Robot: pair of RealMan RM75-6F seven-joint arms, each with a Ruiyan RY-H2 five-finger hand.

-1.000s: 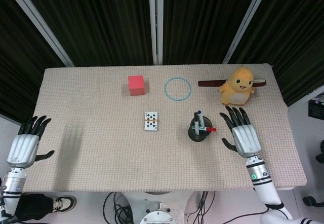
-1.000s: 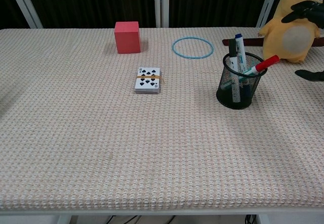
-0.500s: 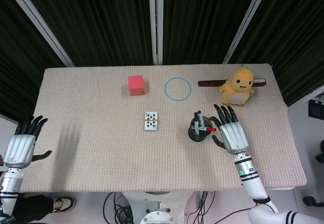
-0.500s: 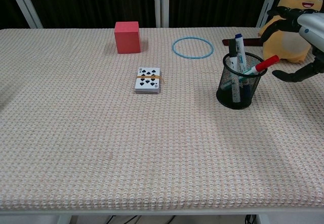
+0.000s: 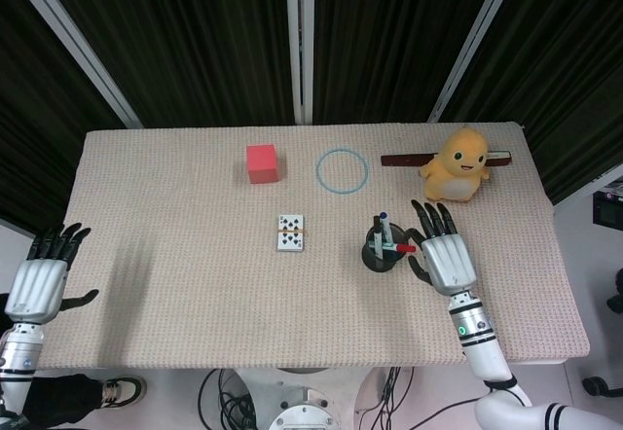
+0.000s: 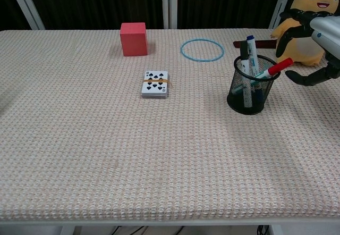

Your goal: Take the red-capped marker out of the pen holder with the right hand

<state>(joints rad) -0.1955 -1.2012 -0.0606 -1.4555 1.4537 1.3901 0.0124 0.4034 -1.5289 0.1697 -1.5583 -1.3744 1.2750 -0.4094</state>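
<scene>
Hovering just beside the pen holder (image 6: 251,85) toward the table's (image 5: 175,304) right edge, the right hand (image 5: 445,254) is empty, fingers spread; the red-capped marker (image 6: 272,69) leans out toward it. Playing cards (image 6: 155,83) show spades; no readable writing. Left hand (image 5: 41,282) spread off the left edge.

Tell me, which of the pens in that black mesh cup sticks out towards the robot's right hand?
The red-capped marker: it leans over the pen holder rim towards the right hand, while the blue-capped one stands nearly upright.
</scene>
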